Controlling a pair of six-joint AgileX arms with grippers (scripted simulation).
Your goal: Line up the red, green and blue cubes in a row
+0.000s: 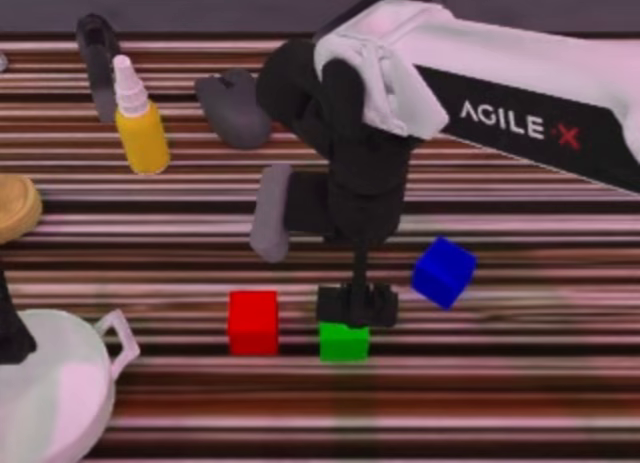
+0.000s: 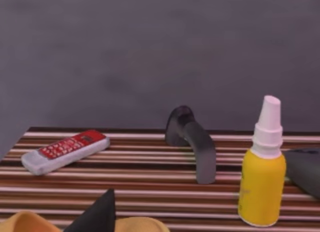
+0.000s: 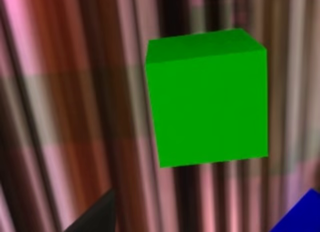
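Observation:
The red cube (image 1: 253, 322) and the green cube (image 1: 344, 341) rest near the table's front, side by side with a gap between them. The blue cube (image 1: 443, 272) lies tilted to the right and a little farther back. My right gripper (image 1: 357, 305) hangs just behind and above the green cube (image 3: 207, 99), open and holding nothing. One dark fingertip (image 3: 95, 217) shows, well clear of the cube, and a blue corner (image 3: 300, 217) peeks in. My left arm (image 1: 8, 328) is parked at the left edge, its fingertip (image 2: 100, 212) far off centre, the gripper open.
A yellow bottle (image 1: 140, 133) (image 2: 262, 187), a grey mouse (image 1: 235, 108) and a dark bent object (image 1: 97, 63) (image 2: 195, 142) stand at the back. A wooden disc (image 1: 12, 208) and a white handled vessel (image 1: 60, 383) sit left. A red remote (image 2: 65, 151) lies far left.

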